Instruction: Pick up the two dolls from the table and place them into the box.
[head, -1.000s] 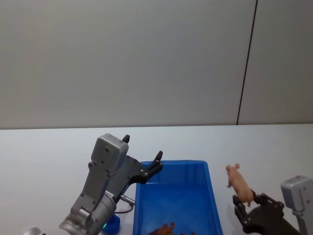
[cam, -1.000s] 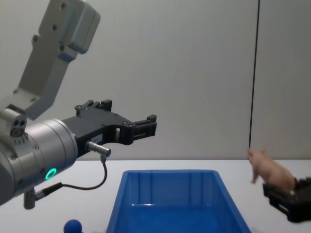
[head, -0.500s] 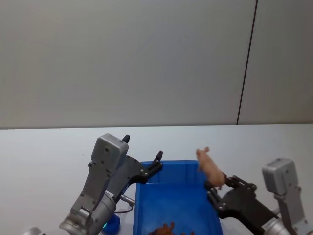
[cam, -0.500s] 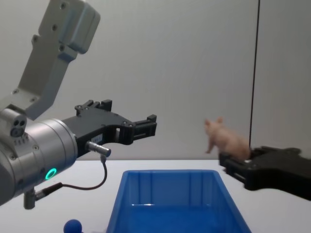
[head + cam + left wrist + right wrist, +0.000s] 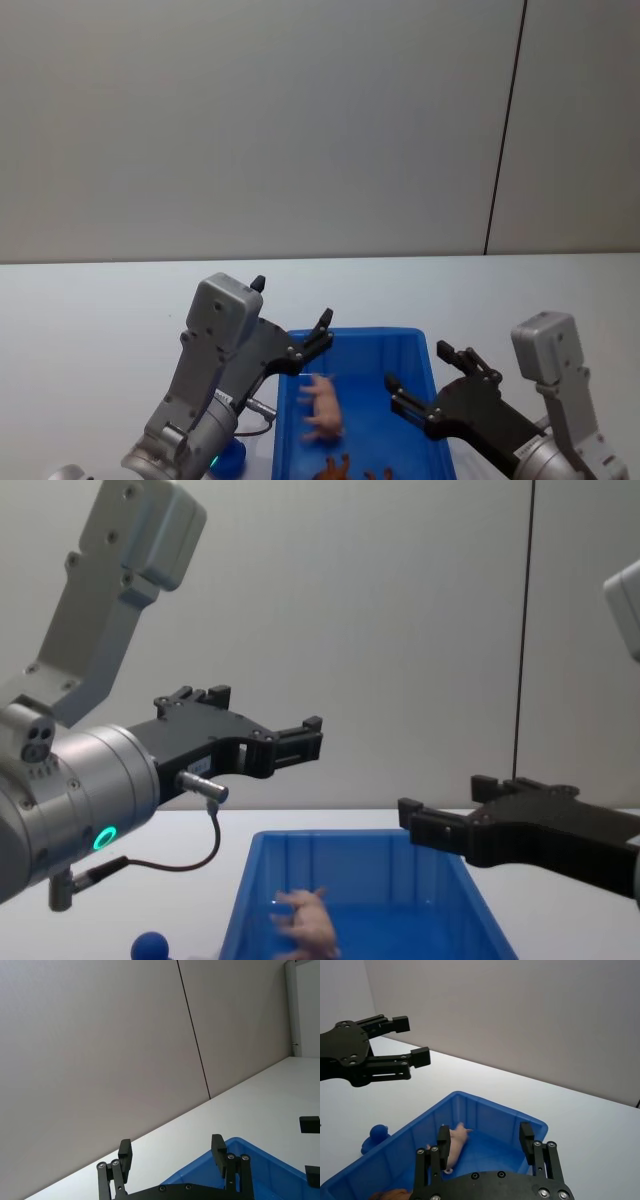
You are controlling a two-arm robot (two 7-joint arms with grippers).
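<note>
On the white table point(image 5: 90, 310) sits the blue box point(image 5: 360, 335), its near end cut off by the lower edge of the head view. We see the left gripper point(image 5: 291, 301) raised near the box's far left corner, its 2 fingers spread wide with nothing between them. The right gripper point(image 5: 418, 366) hangs above the box's right side, released as well, fingers apart and empty. Below it and to its left the pink pig point(image 5: 322, 406) is inside the box, on its side, apart from both grippers. It is blurred, so we cannot tell whether it touches the floor. At the box's near end lies 1 brown thing point(image 5: 340, 468), partly cut off and too unclear to name. Outside, just beside the box's left wall, the blue toy point(image 5: 150, 946) is on the table, mostly hidden behind the left arm point(image 5: 195, 400) in the head view.
</note>
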